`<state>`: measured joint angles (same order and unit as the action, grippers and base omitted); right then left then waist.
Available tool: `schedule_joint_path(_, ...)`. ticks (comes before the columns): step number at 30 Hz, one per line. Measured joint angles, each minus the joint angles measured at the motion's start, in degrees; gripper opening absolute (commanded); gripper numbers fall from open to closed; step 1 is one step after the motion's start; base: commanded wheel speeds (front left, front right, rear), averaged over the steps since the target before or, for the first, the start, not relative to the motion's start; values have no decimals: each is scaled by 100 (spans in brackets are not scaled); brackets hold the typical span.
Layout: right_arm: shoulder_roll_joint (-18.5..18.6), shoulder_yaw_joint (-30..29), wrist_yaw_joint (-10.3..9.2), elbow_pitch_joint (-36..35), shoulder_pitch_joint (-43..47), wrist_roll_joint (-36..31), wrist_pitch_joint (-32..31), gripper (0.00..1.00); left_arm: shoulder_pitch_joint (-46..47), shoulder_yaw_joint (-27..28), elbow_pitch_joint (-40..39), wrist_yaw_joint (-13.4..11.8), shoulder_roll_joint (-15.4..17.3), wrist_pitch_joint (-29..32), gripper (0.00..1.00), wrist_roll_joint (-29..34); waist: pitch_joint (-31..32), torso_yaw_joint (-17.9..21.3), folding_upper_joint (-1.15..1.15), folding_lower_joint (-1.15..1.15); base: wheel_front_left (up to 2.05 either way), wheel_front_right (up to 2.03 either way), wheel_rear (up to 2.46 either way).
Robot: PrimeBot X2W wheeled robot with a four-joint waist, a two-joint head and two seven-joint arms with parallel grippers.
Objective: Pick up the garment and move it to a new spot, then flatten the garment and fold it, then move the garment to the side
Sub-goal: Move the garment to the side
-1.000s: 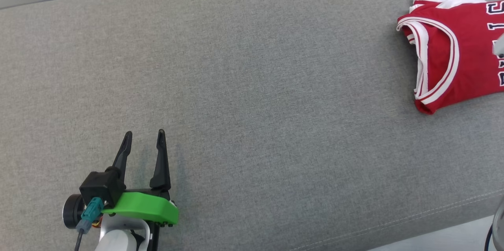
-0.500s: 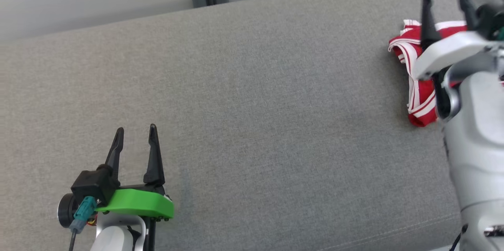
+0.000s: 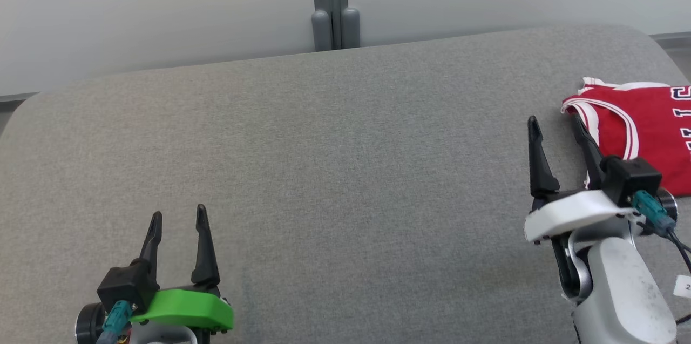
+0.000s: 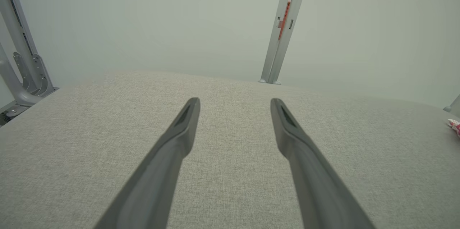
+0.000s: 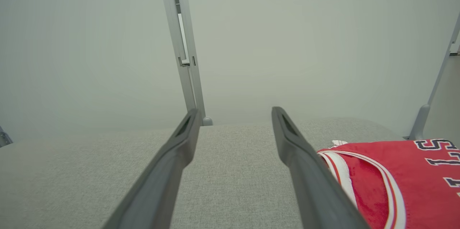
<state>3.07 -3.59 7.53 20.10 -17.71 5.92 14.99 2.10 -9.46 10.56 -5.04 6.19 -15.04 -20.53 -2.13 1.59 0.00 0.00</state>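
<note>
Two grippers hover over a broad grey cushion [image 3: 345,171], each with its dark fingers spread wide and nothing between them. In the head view the left gripper [image 3: 178,211] sits at about 7 o'clock. Its fingers point toward 12 from a green bracket [image 3: 183,309], with bare fabric on every side. The right gripper [image 3: 555,119] sits at about 4 o'clock on a white bracket [image 3: 572,214], its fingers leaning a little toward 11.

The garment [image 3: 642,133], a red jersey with white trim and dark lettering, lies on the cushion at 3 o'clock, near the far right corner, and runs off the picture's edge. Its curved, trimmed opening faces 9 o'clock. The right gripper's outer finger crosses that edge of the garment in the head view; whether it touches the cloth cannot be told. The left gripper is well apart from the garment.

In the right wrist view the garment lies at 4 to 5 o'clock, just beside the right-hand finger, which hides part of the white-trimmed edge, and bare cushion lies in the gap between the fingers. In the left wrist view a small red-and-white bit of the garment shows at the 3 o'clock edge, far from the fingers. Beyond the cushion at 12 o'clock stands a pale wall [image 3: 162,9] with a grey post [image 3: 334,9].
</note>
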Motion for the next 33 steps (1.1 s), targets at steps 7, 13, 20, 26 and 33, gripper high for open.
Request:
schedule_joint_path(7,-20,14,0,-664,1044,481,5,100,-311,69,66,48,-98,0,100,100,155,-288,0,0,0,0,0)
schedule_joint_path(13,-19,202,0,-754,1391,659,5,100,-471,130,145,49,-157,0,100,143,220,-407,0,0,0,0,0)
schedule_joint_path(20,-21,358,-1,-670,1404,677,5,100,-486,168,147,49,-193,0,100,166,219,-422,0,0,0,0,0)
schedule_joint_path(26,-20,359,-1,-588,1404,677,5,100,-487,198,147,77,-207,0,100,207,228,-415,0,0,0,0,0)
schedule_joint_path(33,-20,385,-1,-503,1401,678,5,100,-488,229,178,103,-214,0,100,207,225,-415,0,0,0,0,0)
